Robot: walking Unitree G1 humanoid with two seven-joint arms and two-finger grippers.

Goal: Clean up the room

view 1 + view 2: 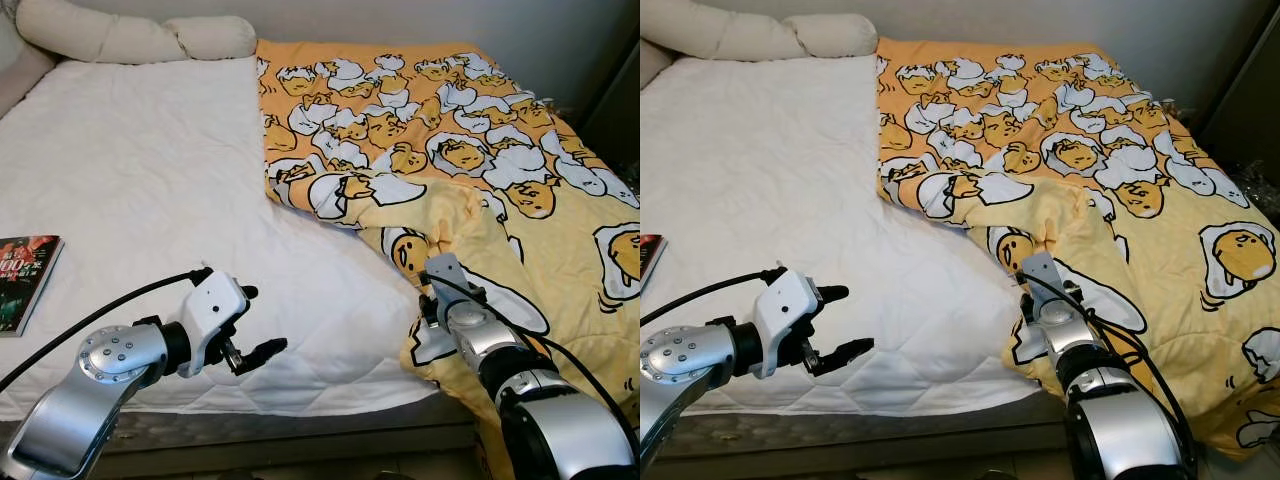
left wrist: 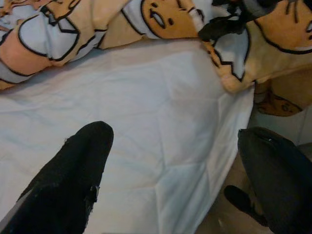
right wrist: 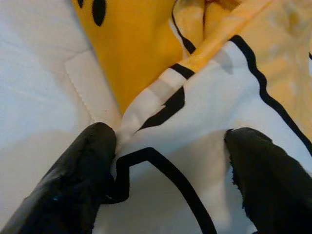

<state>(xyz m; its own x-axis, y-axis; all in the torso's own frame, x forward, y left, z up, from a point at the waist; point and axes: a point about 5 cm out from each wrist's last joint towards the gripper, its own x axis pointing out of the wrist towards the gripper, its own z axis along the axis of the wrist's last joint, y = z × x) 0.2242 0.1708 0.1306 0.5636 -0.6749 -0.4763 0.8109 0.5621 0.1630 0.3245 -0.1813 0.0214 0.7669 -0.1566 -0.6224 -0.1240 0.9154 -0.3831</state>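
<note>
Home bedroom; bed (image 1: pixel 150 200) with white mattress cover; pillows (image 1: pixel 130 38); yellow cartoon blanket (image 1: pixel 450 140).

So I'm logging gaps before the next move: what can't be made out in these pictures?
- Book: cut off by the left eye view's left edge; cover text too small.
- Right gripper: in the eye views its fingers are hidden behind its own wrist and the blanket.
- Floor beyond the mattress: dark and blurred in the left wrist view.

a long cream bolster pillow (image 1: pixel 130 37) lies along the head of the bed, against the pale wall (image 1: pixel 560 30). a dark cabinet (image 1: pixel 1252 110) stands just beside the bed's far side.
</note>
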